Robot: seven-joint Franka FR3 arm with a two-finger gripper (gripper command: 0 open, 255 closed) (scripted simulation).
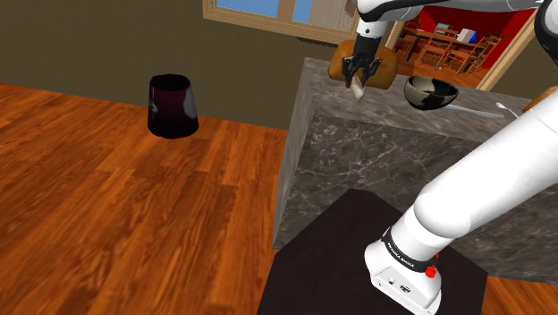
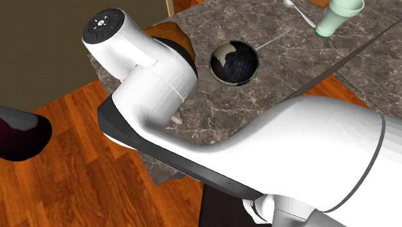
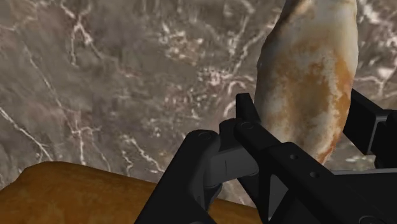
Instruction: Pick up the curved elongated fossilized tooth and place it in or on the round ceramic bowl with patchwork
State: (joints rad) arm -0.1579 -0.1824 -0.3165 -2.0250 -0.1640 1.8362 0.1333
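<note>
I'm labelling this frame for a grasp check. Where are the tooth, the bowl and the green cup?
tooth (image 3: 312, 70), wrist view, middle of its pale, orange-stained body.
bowl (image 1: 430, 100), shoulder view, its dark outer wall.
green cup (image 2: 335, 20), second exterior view, its side wall.

Moderately bright, even light, soft shading

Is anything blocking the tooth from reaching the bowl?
Nothing visible does. The gripper clasps the tooth, and only bare marble counter lies between it and the bowl. The brown lump sits beside that path.
</note>
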